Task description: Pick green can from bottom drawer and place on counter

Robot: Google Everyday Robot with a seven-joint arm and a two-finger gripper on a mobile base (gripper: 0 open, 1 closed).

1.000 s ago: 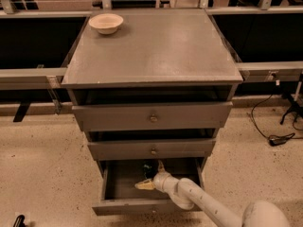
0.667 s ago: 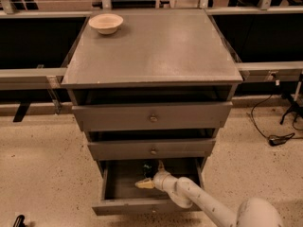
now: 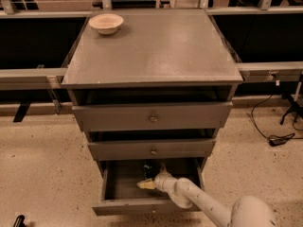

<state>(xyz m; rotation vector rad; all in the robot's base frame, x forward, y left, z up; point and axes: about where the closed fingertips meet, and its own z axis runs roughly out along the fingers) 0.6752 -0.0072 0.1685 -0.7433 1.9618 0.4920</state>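
Pincer (image 3: pixel 146 185) inside the open bottom drawer (image 3: pixel 124 206), just in front of the green can (image 3: pixel 147 168).

The bottom drawer is pulled out past the two upper drawers (image 3: pixel 189 116), both nearly closed, so most of its inside lies open from above. The white arm (image 3: pixel 203 205) comes in over the drawer's front lip from the lower right, and its pale tip points left across the middle of the drawer. The green can is at the back, in shadow (only a dark greenish patch is visible), and whether it touches the pincer cannot be told. The pincer is wide open. The arm's base is cut off at the bottom edge. The counter (image 3: pixel 156 56) is broad and flat, with a cream bowl (image 3: pixel 106 23) near its far left corner.
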